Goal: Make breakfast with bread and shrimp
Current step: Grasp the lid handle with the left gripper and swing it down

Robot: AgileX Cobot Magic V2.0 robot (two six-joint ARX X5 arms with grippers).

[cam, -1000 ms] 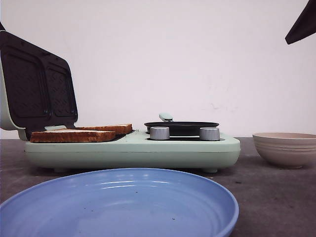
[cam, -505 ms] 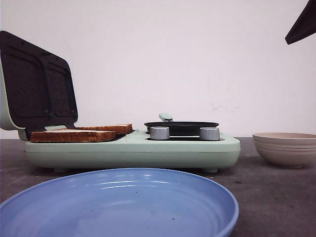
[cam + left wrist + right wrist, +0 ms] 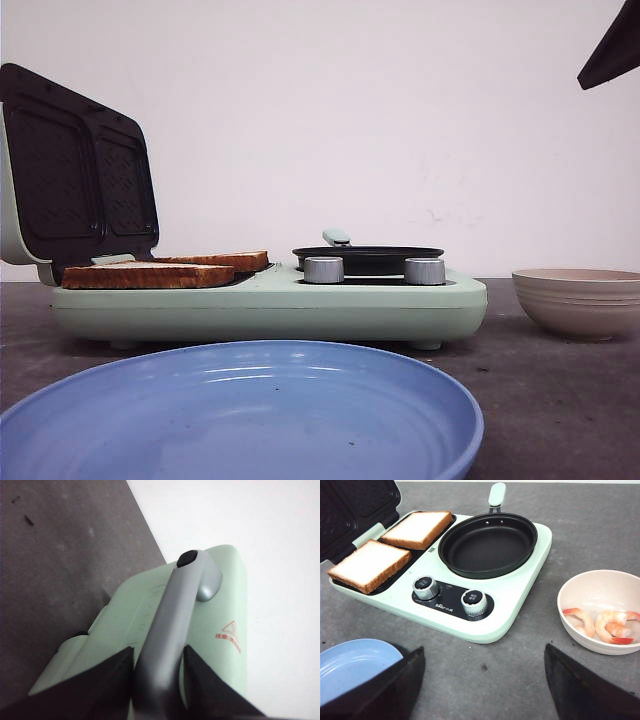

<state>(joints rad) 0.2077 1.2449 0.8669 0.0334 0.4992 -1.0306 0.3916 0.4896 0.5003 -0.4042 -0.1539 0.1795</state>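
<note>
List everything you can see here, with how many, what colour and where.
Breakfast maker: one, mint green, mid-table, lid raised.
Bread: two toasted slices, side by side on the maker's grill plate.
Pan: one, black, empty, on the maker beside the bread.
Knobs: two, silver, on the maker's front.
Bowl: one, cream, on the table beside the maker's pan end.
Shrimp: a few, orange-pink, in the bowl.
Plate: one, blue, empty, nearest the robot.
Left gripper: shut on the lid's grey handle.
Right gripper: open, above the table.

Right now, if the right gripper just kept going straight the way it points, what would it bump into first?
Probably bare table: the open right gripper looks down at it, short of the cooker. Depth is unclear.
</note>
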